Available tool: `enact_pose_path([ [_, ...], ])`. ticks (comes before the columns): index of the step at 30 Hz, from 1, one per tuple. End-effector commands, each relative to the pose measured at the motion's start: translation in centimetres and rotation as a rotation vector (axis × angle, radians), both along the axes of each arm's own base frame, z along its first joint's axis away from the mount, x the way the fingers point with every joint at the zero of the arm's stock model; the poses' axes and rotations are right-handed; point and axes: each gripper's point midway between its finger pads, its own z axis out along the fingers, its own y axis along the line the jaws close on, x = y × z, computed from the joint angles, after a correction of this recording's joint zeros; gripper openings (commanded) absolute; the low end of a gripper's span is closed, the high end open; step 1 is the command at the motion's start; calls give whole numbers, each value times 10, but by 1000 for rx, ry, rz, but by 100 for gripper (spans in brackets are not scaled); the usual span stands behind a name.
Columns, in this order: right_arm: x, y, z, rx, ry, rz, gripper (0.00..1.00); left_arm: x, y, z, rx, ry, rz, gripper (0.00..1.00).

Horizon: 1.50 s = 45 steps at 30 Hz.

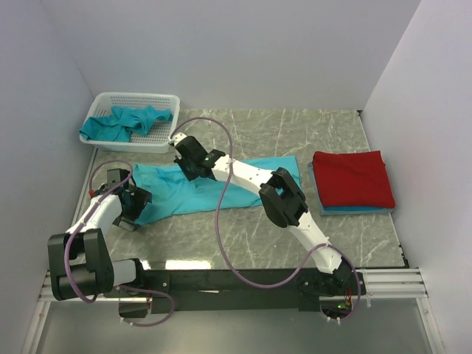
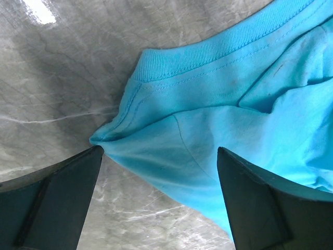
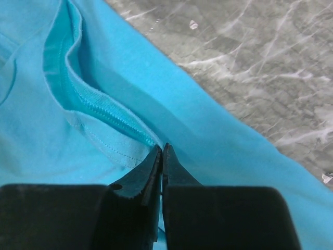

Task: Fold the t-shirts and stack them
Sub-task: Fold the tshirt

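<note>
On the bench, the teal t-shirt lies spread, partly hidden under the right arm. At its left end the left fingers stand spread astride a bunched corner. The right fingers are pressed together at its hemmed edge; whether cloth is caught there cannot be told. Right of it, a red t-shirt hides most of a blue t-shirt.

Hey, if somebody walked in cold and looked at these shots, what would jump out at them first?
A teal t-shirt lies spread across the table's middle, the right gripper pinched shut on its hem and the left gripper wide open at its left end. To the right a folded red shirt sits on a blue one; a white basket at far left holds crumpled teal shirts.
</note>
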Motion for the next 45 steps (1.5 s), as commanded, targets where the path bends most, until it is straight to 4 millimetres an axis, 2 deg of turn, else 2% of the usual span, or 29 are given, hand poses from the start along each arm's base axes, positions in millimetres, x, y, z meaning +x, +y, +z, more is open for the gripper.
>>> enact_pose_path([
  [1, 20, 2, 16, 50, -37, -41, 5, -10, 8, -12, 35, 55, 10, 100],
  [5, 40, -14, 19, 31, -54, -115, 7, -12, 11, -9, 52, 54, 23, 99],
  [10, 43, -29, 26, 36, -37, -152, 53, -11, 13, -6, 58, 48, 32, 99],
  [11, 42, -31, 38, 50, -51, -155, 55, -11, 13, -5, 60, 45, 34, 100],
  [13, 41, -38, 41, 43, -66, -175, 58, -10, 14, -3, 66, 41, 36, 99],
  [18, 40, -57, 66, 43, -84, -248, 63, -10, 16, 6, 73, 29, 55, 99],
  [19, 37, -62, 62, 36, -72, -255, 65, -8, 18, 13, 85, 12, 64, 100],
  [20, 34, -65, 75, 59, -81, -262, 66, -7, 19, 17, 89, 3, 69, 99],
  [21, 32, -70, 78, 63, -87, -277, 70, -9, 19, 20, 89, 4, 77, 100],
  [22, 28, -80, 67, 46, -71, -295, 72, -3, 20, 33, 97, -37, 80, 99],
  [23, 25, -86, 82, 72, -83, -305, 73, -2, 21, 39, 100, -56, 79, 99],
  [24, 25, -96, 83, 71, -87, -325, 76, -1, 20, 45, 100, -68, 69, 99],
  [25, 20, -108, 71, 50, -71, -341, 77, 1, 19, 59, 101, -99, 61, 99],
  [26, 24, -124, 83, 75, -76, -377, 77, 1, 18, 66, 99, -112, 53, 100],
  [27, 19, -140, 71, 54, -49, -399, 79, 2, 18, 74, 102, -130, 47, 99],
  [29, 20, -167, 78, 83, -33, -460, 79, 2, 14, 87, 92, -166, 29, 99],
  [30, 12, -184, 62, 48, -8, -486, 79, 4, 12, 93, 85, -190, 21, 99],
  [31, 10, -195, 61, 48, -6, -509, 79, 10, 9, 100, 78, -233, 4, 99],
  [32, 5, -205, 70, 66, -16, -529, 80, 12, 4, 103, 64, -253, -22, 99],
  [33, -4, -225, 53, 30, 8, -557, 80, 16, -3, 105, 40, -273, -41, 100],
  [35, -13, -242, 57, 43, 17, -581, 80, 27, -15, 109, 25, -318, -78, 99],
  [36, -23, -256, 44, 16, 43, -597, 80, 32, -22, 111, 14, -329, -97, 99],
  [38, -34, -266, 48, 33, 50, -606, 81, 48, -45, 110, -11, -349, -169, 100],
  [39, -44, -273, 37, 17, 71, -607, 81, 54, -57, 114, -15, -358, -201, 99],
  [40, -46, -274, 36, 30, 74, -606, 81, 60, -80, 105, -37, -331, -270, 99],
  [41, -52, -273, 37, 56, 88, -592, 82, 68, -92, 105, -46, -339, -311, 99],
  [42, -59, -276, 28, 56, 113, -590, 82, 77, -102, 100, -51, -316, -333, 99],
  [43, -57, -279, 28, 76, 121, -597, 83, 80, -118, 96, -69, -307, -376, 99],
  [45, -58, -284, 21, 81, 147, -613, 84, 97, -129, 85, -82, -294, -409, 100],
])
